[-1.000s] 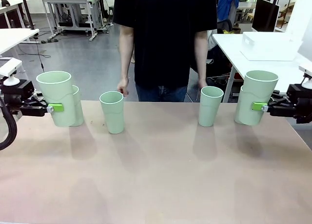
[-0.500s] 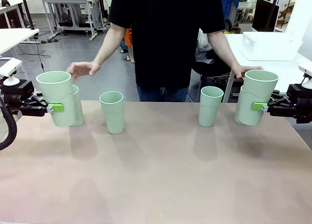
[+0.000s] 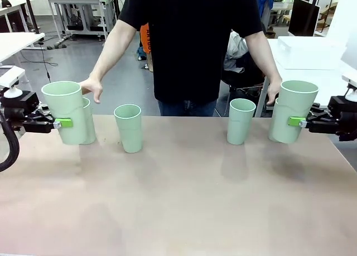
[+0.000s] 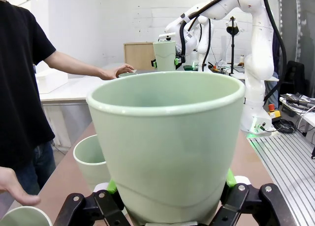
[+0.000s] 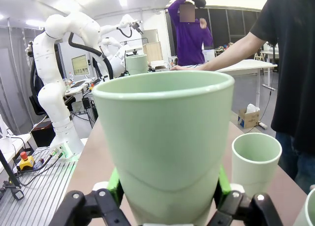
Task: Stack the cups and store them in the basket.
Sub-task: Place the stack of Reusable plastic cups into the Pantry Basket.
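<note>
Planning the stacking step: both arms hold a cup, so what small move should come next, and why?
Probably shift the left end effector toward the middle so its held cup hangs above the free cup, which stands open and upright. The person's hand is by the cup behind, so avoid that one.

Far-left cup mostly hidden behind held cup; far-right cup likewise behind other held cup.

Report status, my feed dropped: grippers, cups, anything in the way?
Left gripper shut on one tall mint-green plastic cup, right gripper shut on a second cup, both upright. Four more cups standing unstacked on the table. Person's hands close by both held cups.
</note>
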### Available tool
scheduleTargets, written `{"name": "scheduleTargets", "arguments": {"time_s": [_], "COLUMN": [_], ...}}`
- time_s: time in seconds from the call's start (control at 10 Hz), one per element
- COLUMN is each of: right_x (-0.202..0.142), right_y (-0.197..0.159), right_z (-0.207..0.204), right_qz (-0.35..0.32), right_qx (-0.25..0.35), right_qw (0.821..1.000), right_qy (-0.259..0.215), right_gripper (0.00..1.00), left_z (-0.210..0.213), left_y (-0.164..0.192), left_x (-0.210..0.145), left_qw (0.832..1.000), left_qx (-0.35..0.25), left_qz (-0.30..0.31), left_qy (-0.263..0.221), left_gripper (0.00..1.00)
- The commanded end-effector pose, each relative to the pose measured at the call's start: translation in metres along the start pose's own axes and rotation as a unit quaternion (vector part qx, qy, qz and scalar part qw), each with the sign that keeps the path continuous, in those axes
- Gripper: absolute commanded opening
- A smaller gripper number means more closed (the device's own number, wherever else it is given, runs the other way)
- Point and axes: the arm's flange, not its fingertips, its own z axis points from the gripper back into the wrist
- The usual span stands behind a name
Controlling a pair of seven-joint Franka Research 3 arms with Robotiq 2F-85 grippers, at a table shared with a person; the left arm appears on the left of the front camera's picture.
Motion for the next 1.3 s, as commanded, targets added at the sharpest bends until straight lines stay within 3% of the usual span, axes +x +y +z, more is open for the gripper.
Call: {"name": "scheduleTargets", "arguments": {"time_s": [0.0,1.2], "right_x": [0.0034,0.0034], "right_y": [-0.0017,-0.0017], "right_z": [-0.0012,-0.0012], "right_qz": [0.004,0.004], "right_qx": [0.002,0.002], "right_qw": [1.0,1.0], "right_qy": [0.002,0.002], "right_gripper": [0.86,0.86], "left_z": [0.0004,0.0004], "left_y": [-0.0005,-0.0005], "left_x": [0.0015,0.0015], "left_qw": [1.0,1.0], "left_qx": [0.002,0.002], "left_qz": [-0.003,-0.003], "left_qy": [-0.001,-0.001], "left_gripper": [0.85,0.85]}}
